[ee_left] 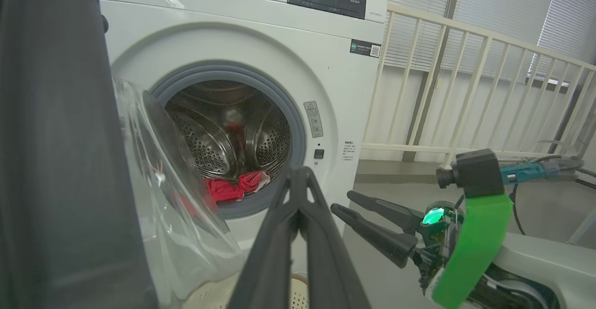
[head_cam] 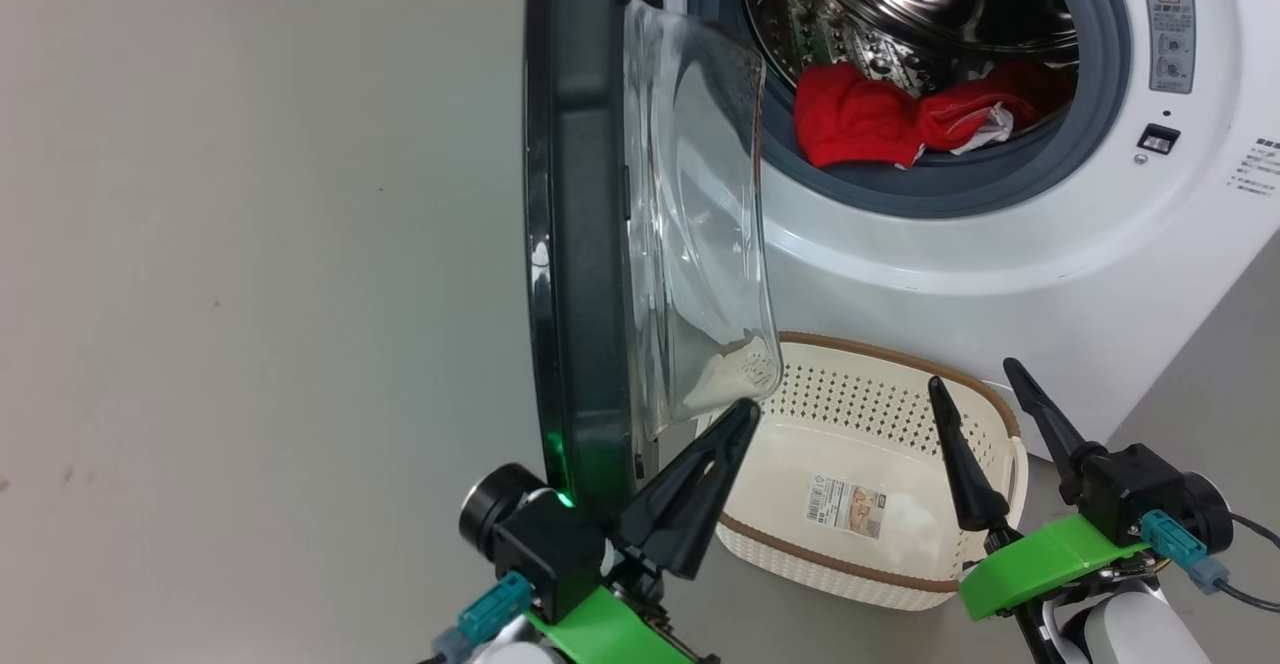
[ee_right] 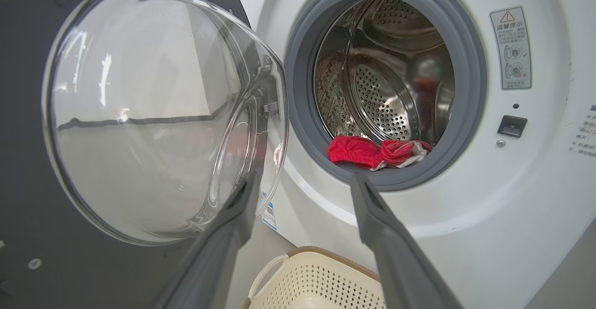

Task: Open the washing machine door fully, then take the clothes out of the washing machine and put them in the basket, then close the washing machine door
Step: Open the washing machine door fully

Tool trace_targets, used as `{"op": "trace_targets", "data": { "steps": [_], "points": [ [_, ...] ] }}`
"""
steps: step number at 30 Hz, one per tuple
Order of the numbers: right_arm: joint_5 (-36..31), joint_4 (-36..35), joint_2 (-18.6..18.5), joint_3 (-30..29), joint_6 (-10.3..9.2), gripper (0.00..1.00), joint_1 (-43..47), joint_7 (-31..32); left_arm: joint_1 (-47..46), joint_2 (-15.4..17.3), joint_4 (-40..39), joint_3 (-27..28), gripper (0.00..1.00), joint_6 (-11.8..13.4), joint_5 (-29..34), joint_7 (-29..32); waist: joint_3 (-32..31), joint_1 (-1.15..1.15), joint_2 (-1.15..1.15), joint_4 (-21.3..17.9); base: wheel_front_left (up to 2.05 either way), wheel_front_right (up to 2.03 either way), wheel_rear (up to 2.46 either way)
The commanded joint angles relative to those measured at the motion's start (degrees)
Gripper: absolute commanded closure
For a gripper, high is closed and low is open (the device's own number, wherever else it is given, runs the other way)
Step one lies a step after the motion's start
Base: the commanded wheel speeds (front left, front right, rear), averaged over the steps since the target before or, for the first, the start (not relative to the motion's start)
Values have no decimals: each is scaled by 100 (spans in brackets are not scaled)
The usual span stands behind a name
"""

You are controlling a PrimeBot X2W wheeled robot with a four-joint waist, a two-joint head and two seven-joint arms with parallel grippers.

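The washing machine (head_cam: 1000, 274) stands with its door (head_cam: 580, 244) swung out, seen edge-on, the glass bowl (head_cam: 700, 224) facing the drum. The red clothes (head_cam: 880, 119) lie at the drum's front lip, on the grey gasket. The basket (head_cam: 900, 359) sits on the floor below the opening, nothing in it. My left gripper (head_cam: 745, 414) is shut and holds nothing; its tip is right by the bowl's lower edge, on the door's inner side. My right gripper (head_cam: 972, 374) is open over the basket's right end. The right wrist view shows the clothes (ee_right: 372, 153) just beyond the right gripper (ee_right: 305, 178).
Grey floor (head_cam: 250, 294) stretches to the left of the door. A white railing (ee_left: 465, 90) runs to the right of the machine, with window blinds behind it. A cable (head_cam: 1250, 594) trails from my right wrist.
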Motion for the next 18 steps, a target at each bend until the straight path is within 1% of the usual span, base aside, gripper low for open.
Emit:
{"op": "trace_targets", "data": {
  "steps": [1, 10, 18],
  "points": [
    [25, -172, 11, 137, 36, 0, -86, -52, -59, 38, 2, 177, 100, 72, -51, -27, 5, 0, 0, -15, 0, 0, 0],
    [10, -192, 11, 78, 36, 0, -91, -52, -45, 74, 614, 562, 100, 378, -101, -27, 18, 0, 0, -12, 0, 0, 0],
    [-13, -197, 12, 81, 36, 0, -93, -52, -2, 166, 665, 937, 100, 575, -240, -27, 46, 0, 0, 69, 0, 0, 0]
  ]
}}
